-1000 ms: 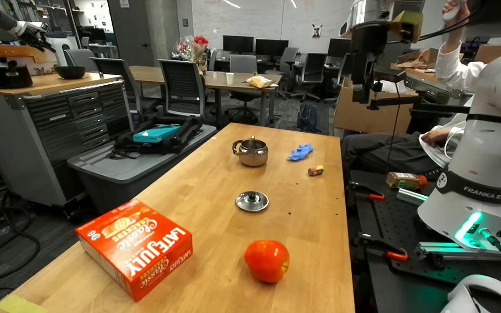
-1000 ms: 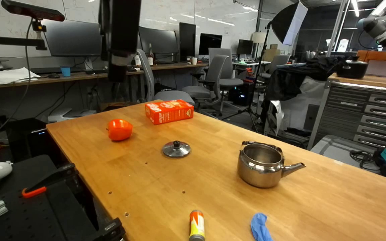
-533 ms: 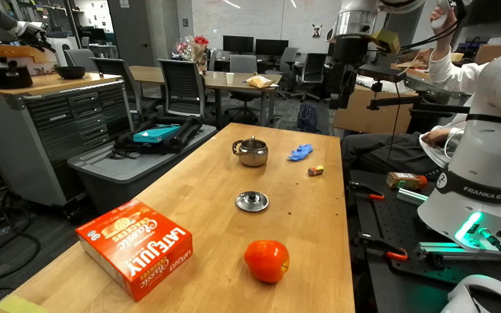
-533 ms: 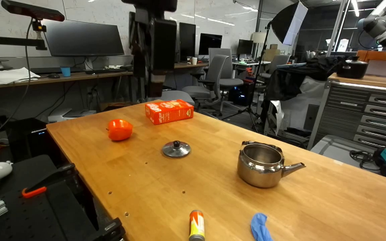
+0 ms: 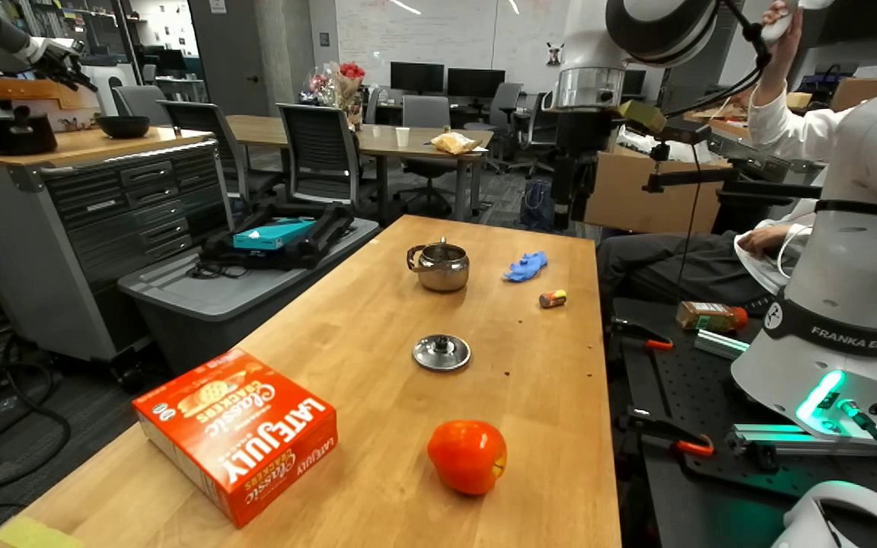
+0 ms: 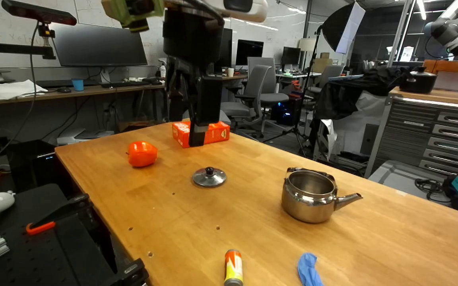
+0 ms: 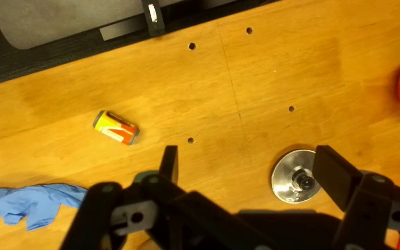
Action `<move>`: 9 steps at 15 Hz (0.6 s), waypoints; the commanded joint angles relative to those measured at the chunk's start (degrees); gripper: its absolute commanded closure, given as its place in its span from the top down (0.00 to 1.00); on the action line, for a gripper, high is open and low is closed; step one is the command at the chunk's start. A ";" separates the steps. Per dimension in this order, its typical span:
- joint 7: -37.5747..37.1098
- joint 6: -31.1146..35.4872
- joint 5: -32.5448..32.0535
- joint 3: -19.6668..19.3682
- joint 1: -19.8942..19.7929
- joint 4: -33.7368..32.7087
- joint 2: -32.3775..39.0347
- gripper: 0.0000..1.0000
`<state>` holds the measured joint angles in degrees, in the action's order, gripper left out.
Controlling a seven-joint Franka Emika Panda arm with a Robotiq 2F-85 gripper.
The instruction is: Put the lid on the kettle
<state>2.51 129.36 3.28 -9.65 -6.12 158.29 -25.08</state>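
Resting flat on the table (image 6: 181, 230) with its dark knob (image 7: 304, 182) uppermost, the lid (image 6: 202, 179) is found between the red fruit-like ball (image 6: 142, 154) and the kettle (image 6: 307, 204), apart from both. The kettle is stood upright, its mouth uncovered, so the pick-up of the lid is judged to be the step in hand. It is best done by the knob: the gripper (image 7: 248, 158) should be brought across until the knob is centred, then lowered straight, and the knob pinched without the rim being pressed. In the wrist view the lid is partly hidden by one of the fingers (image 7: 335, 177); a shift toward that side is probably needed first, or the metal may be struck and sent sliding. A level lift would be wanted, as a tilted lid could be hard to seat. The fingers are set wide apart, nothing is held between them, and they are pointed down at the wood from well above it. In both exterior views the gripper is seen hung near-upright from the arm (image 5: 872, 167), which is reached out over the table from a base (image 5: 872, 373) mounted beside it.
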 commanded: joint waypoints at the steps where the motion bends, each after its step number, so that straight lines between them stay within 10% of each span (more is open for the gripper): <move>1: 0.49 0.25 0.58 0.62 -0.21 -0.09 0.77 1.00; 9: 0.91 0.49 0.69 0.66 0.07 -0.17 1.56 1.00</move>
<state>3.20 130.06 3.70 -9.59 -5.46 158.20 -23.49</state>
